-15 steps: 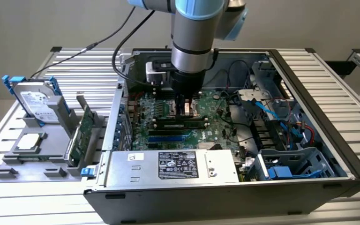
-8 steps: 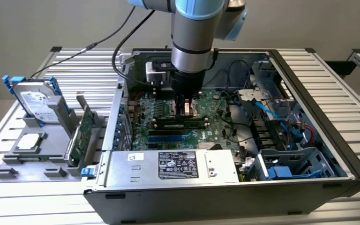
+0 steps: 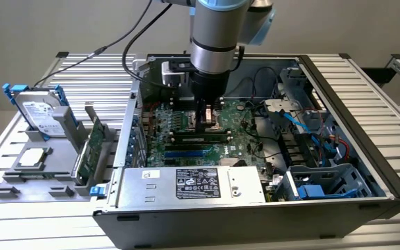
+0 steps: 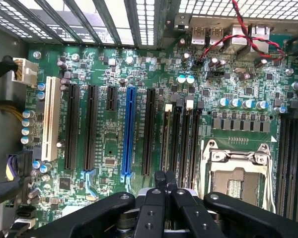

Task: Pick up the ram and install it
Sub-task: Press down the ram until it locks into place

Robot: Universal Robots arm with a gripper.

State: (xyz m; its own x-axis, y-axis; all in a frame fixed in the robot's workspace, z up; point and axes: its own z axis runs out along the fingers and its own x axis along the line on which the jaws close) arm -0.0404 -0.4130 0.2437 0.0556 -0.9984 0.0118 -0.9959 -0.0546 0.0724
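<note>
The ram [image 3: 200, 139] is a thin green stick standing edge-up in one of the black memory slots on the motherboard inside the open PC case. From the wrist view the ram [image 4: 166, 139] appears edge-on in the slot nearest the long expansion slots. My gripper [image 3: 203, 126] hangs straight down over the board, just behind the ram in the exterior view. Its fingertips [image 4: 165, 178] are pressed together, shut, with nothing visible between them, and line up with the end of that slot. Whether they touch the ram I cannot tell.
The CPU socket [image 4: 233, 173] lies beside the memory slots, and a blue expansion slot [image 4: 128, 131] on the other side. The power supply [image 3: 193, 185] fills the case front; cables [image 3: 290, 114] hang at the exterior view's right. Outside, a grey holder carries a hard drive [image 3: 40, 112] and a wide green card [image 3: 89, 148].
</note>
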